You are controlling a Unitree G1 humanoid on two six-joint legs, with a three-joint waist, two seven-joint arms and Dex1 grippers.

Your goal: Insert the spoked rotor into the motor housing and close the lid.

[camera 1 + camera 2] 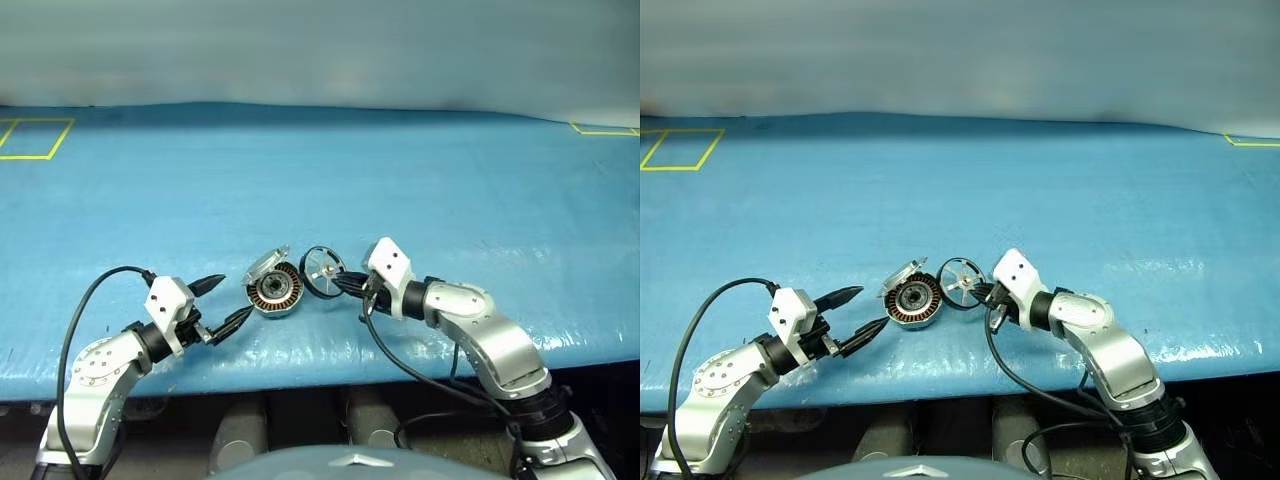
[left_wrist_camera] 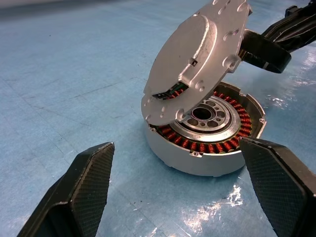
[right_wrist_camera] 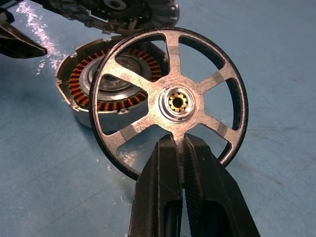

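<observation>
My right claw (image 3: pixel 183 148) pinches a rotor (image 3: pixel 170 101) spoke — light, stiff, slippery metal — left claw (image 1: pixel 219 303) gapes empty.

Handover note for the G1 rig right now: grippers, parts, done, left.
Right gripper: shut on the spoked rotor, fingers pinching a spoke near the hub, rotor held on edge just beside the motor housing, on the robot's right of it.
Left gripper: open, holding nothing, fingers on the housing's other side, not touching it.
Housing sits on the blue table, copper windings exposed. The lid is propped open, tilted up over the housing's far edge.
Done: rotor picked up, lid open.
Left: seat the rotor in the housing, release, close the lid.
</observation>
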